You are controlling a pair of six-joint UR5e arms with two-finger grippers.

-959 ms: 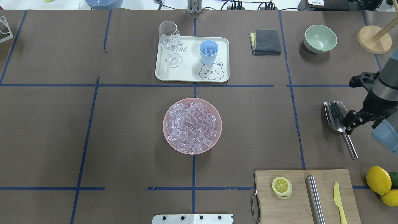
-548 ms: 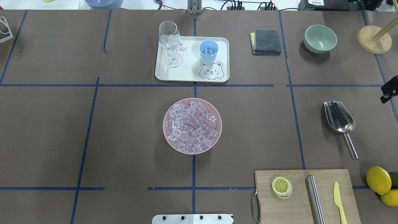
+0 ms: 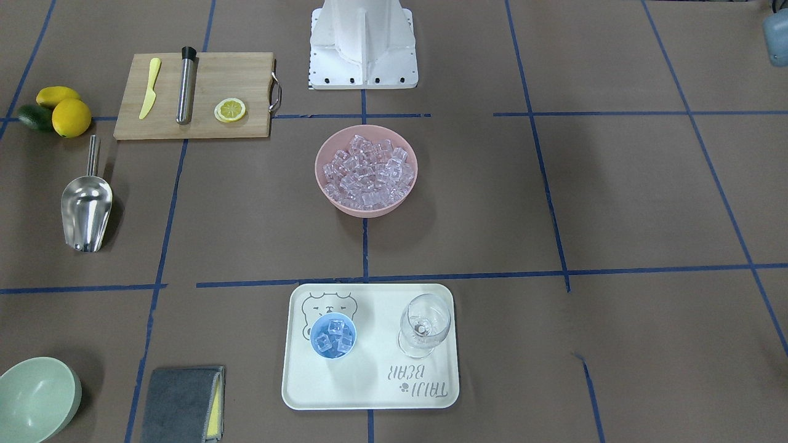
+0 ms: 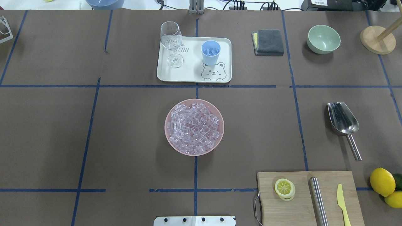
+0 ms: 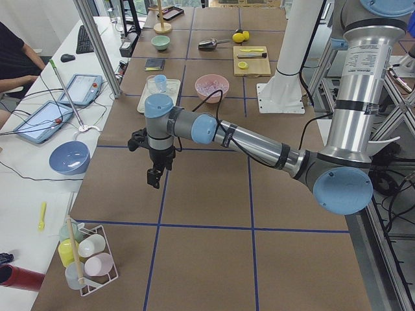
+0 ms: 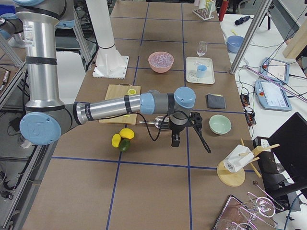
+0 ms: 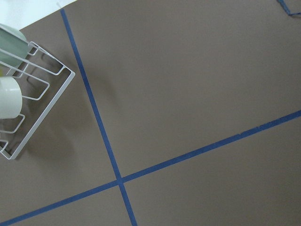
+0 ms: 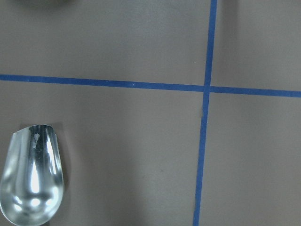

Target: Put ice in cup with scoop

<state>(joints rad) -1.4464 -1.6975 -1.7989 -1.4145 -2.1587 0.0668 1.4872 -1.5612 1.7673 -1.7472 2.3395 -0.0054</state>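
Ice [image 4: 194, 127] is heaped in one pink bowl [image 3: 366, 210] at the middle of the desk [image 4: 125, 141], in more cubes than can be counted. A few more cubes are seen inside the one light-blue cup [image 4: 210, 59]. The cup is set upright on a cream tray [image 4: 188, 72] beside one wine glass [image 4: 171, 40], beyond the bowl from the robot.

One steel scoop [image 4: 343, 119] is laid flat on the desk on the robot's right, well apart from bowl and tray, with its handle toward the robot and free of both hands.

The right arm is stretched high over the desk. The right hand [image 6: 176, 139] is pointed down near the scoop; how far it is parted cannot be told. The left arm is likewise extended. The left hand [image 5: 154, 181] is hung downward over bare desk near a wire rack [image 7: 52, 59]; its opening cannot be told either.

On one cutting board [image 4: 301, 201] are laid one lemon slice [image 4: 284, 188], one steel cylinder [image 4: 318, 201] and one yellow knife [image 4: 342, 201]. Just beside the board are two lemons [image 4: 382, 181] and one dark green fruit [image 4: 398, 181]. One grey cloth [image 4: 270, 42] and one pale green bowl [image 4: 314, 44] are placed farther out.
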